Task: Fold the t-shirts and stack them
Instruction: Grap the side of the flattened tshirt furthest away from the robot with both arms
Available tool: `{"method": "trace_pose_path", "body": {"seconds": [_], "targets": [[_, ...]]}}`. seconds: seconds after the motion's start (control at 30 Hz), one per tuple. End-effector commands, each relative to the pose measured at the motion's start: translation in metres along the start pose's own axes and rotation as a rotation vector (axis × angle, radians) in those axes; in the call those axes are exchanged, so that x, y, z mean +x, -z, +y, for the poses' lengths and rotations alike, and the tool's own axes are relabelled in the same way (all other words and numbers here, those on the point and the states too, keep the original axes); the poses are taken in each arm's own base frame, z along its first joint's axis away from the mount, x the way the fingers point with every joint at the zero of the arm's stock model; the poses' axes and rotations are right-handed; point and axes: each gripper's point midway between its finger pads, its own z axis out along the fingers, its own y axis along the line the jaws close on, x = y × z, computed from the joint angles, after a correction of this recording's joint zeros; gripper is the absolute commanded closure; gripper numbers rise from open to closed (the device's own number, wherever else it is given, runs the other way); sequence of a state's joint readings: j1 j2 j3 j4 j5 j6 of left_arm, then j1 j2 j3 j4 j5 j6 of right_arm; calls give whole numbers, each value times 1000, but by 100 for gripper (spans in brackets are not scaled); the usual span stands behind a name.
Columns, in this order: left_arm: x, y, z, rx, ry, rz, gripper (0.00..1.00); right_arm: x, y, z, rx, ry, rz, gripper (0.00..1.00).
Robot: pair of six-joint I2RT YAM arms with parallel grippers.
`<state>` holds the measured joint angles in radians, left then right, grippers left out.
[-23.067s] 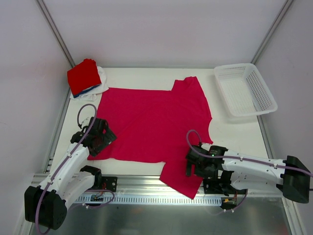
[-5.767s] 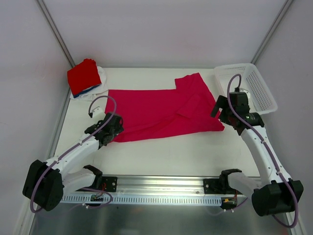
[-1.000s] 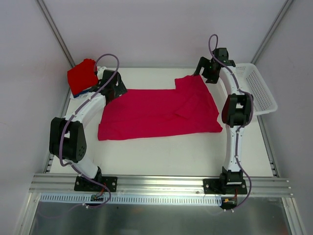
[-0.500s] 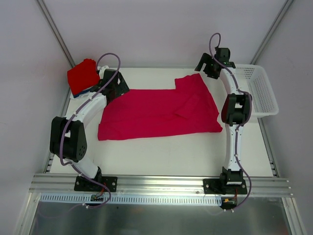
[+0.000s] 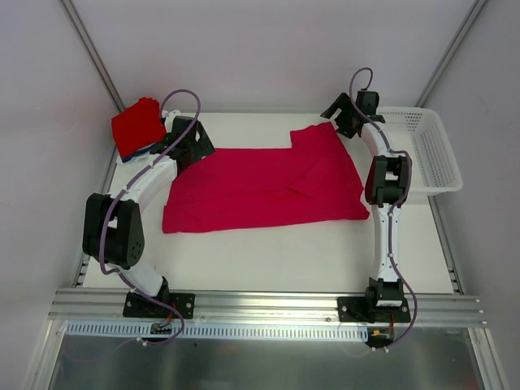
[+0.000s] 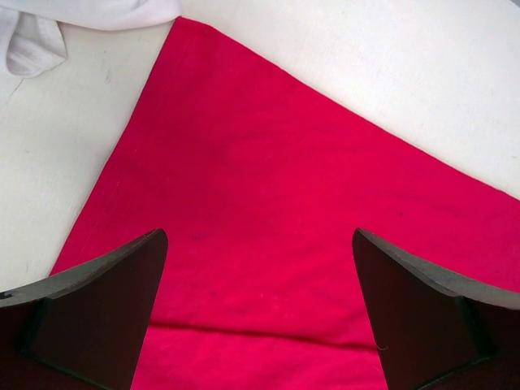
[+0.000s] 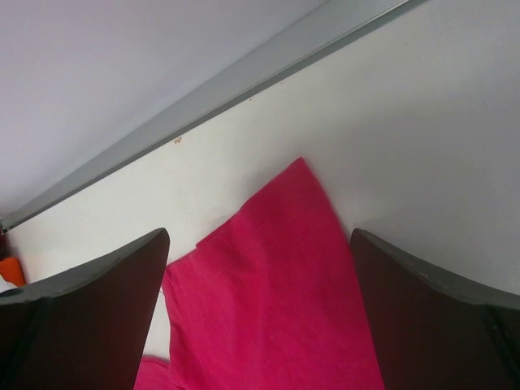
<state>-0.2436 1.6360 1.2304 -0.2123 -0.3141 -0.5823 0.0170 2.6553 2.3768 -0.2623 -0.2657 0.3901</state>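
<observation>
The crimson-pink t-shirt (image 5: 260,185) lies folded in half lengthwise across the table's middle. My left gripper (image 5: 195,146) is open over its far left corner; in the left wrist view the red cloth (image 6: 268,236) fills the gap between the fingers (image 6: 89,309). My right gripper (image 5: 335,112) is open at the shirt's far right sleeve corner; the right wrist view shows that pointed corner (image 7: 284,276) between the fingers (image 7: 439,317). A stack of folded shirts, bright red (image 5: 138,126) on blue and white, sits at the far left corner.
A white mesh basket (image 5: 426,150) stands at the far right, just beside the right arm. A white shirt's edge (image 6: 49,24) lies near the left gripper. A metal frame rail (image 7: 211,97) runs along the table's far edge.
Over the last second both arms stayed at the shirt's far corners. The right gripper shifted slightly at the far right corner. The basket stands slightly further right. The shirt lies unchanged.
</observation>
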Motion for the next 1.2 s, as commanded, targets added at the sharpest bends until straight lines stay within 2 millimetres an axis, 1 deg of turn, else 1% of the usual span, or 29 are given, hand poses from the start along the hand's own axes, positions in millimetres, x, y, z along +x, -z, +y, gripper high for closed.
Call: {"method": "trace_pose_path", "body": {"seconds": [0.0,0.13,0.23,0.33,0.5,0.6,0.73,0.8,0.83,0.87,0.9,0.97,1.0,1.07,1.17], "targets": [[-9,9,-5,22,-16,-40,1,3,-9,-1,-29,-46,1,0],[-8,8,-5,24,-12,-37,1,9,-13,-3,-40,-54,20,1],[-8,6,-6,22,-10,-36,1,15,-15,0,-63,-70,37,6],[-6,4,-6,22,-7,-31,1,21,-16,5,-75,-74,54,7],[-4,2,-6,19,-5,-26,1,33,-14,9,-64,-47,78,7],[-2,0,-6,17,-6,-18,1,34,-9,10,-49,-21,73,10],[-4,1,-6,16,-2,-27,1,32,-3,11,-41,-2,73,50],[-2,1,-5,13,-2,-23,1,33,-1,10,-34,1,78,57],[-2,1,-5,13,0,-23,1,34,-1,7,-27,4,81,65],[-3,1,-5,14,0,-24,1,34,-1,8,-27,6,83,71],[-2,0,-4,11,-2,-23,1,35,0,7,-23,9,84,84],[-3,0,-4,9,-8,-26,1,35,1,7,-19,11,86,97],[-4,0,-2,-3,-11,-32,1,35,2,7,-18,12,85,99],[-9,-2,4,-26,-31,-50,1,35,3,7,-13,20,89,99],[-25,-13,21,-88,-39,-85,1,32,8,9,-12,36,87,100]]}}
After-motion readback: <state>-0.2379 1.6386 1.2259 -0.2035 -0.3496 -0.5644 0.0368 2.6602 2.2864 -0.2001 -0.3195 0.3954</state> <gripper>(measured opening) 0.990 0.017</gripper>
